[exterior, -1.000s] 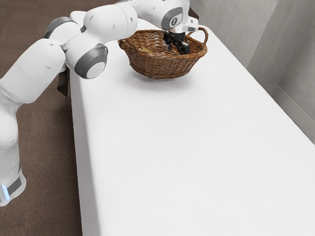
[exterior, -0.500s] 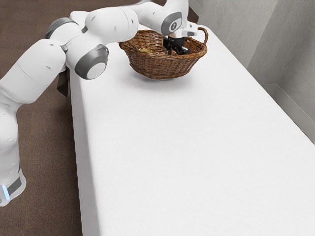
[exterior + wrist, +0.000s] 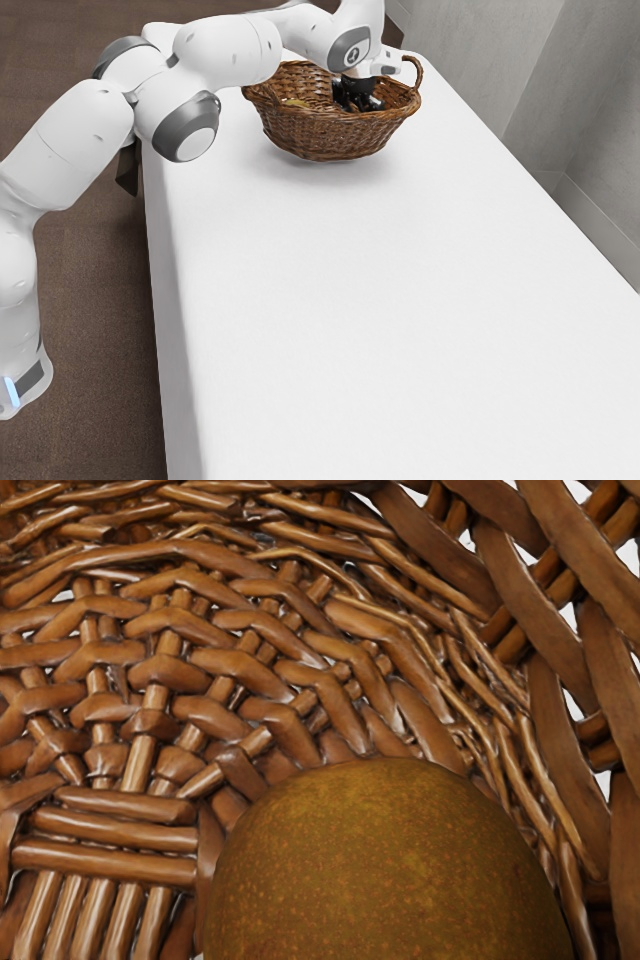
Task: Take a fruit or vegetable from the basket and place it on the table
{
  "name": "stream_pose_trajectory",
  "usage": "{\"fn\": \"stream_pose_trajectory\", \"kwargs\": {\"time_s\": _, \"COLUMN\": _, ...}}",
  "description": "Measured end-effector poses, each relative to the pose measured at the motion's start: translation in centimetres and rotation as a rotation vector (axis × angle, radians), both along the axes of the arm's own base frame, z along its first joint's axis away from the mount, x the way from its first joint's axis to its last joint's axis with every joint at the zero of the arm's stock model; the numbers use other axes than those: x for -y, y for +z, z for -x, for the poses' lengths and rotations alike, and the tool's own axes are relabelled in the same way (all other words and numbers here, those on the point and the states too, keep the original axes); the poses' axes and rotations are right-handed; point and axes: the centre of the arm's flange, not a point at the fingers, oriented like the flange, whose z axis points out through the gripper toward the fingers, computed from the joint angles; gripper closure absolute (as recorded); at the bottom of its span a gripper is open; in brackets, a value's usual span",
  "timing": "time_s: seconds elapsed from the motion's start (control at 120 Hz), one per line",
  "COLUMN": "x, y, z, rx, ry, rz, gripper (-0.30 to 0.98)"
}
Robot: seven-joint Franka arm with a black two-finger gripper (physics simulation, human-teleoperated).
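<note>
Item: one black two-finger gripper (image 3: 359, 104), mine to steer from here, lowered into the basket in the exterior view, toward that view's right-hand part of the opening. Fingers spread apart, a gap between them, not clamped on anything that I can make out.

Item: one rounded fruit or vegetable, brownish yellow with fine reddish-orange speckles (image 3: 385, 870), inside the basket, close under my hand in the wrist view. Kind: I cannot tell.

Item: one small yellowish piece (image 3: 296, 103), inside the basket near the exterior view's left side, apart from the gripper. Whether it is the same piece as the speckled one, I cannot tell.

Item: one brown woven wicker basket (image 3: 325, 135), round, wider at the rim than at the base, with looped handles, upright at the far end of the table.

Item: one long table with a smooth white covering (image 3: 380, 300), bearing the basket.

Item: one white jointed arm with grey caps (image 3: 225, 50), entering from the exterior view's left and bent over the basket.

Surroundings: brown floor (image 3: 90, 270); grey wall panels (image 3: 600, 120).
</note>
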Motion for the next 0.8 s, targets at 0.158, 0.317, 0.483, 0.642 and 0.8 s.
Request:
{"fn": "stream_pose_trajectory", "kwargs": {"time_s": 0.158, "x": 0.1, "y": 0.2, "z": 0.0, "rx": 0.0, "ry": 0.008, "rz": -0.003, "gripper": 0.53}}
{"fn": "stream_pose_trajectory", "kwargs": {"time_s": 0.317, "x": 0.3, "y": 0.8, "z": 0.1, "rx": 0.005, "ry": 0.006, "rz": -0.003, "gripper": 0.53}}
{"fn": "stream_pose_trajectory", "kwargs": {"time_s": 0.483, "x": 0.3, "y": 1.0, "z": 0.2, "rx": 0.003, "ry": 0.005, "rz": -0.005, "gripper": 0.54}}
{"fn": "stream_pose_trajectory", "kwargs": {"time_s": 0.642, "x": 0.4, "y": 2.4, "z": 0.8, "rx": 0.002, "ry": 0.005, "rz": -0.006, "gripper": 0.53}}
{"fn": "stream_pose_trajectory", "kwargs": {"time_s": 0.8, "x": 0.9, "y": 4.0, "z": 1.8, "rx": -0.022, "ry": 0.003, "rz": 0.019, "gripper": 0.56}}
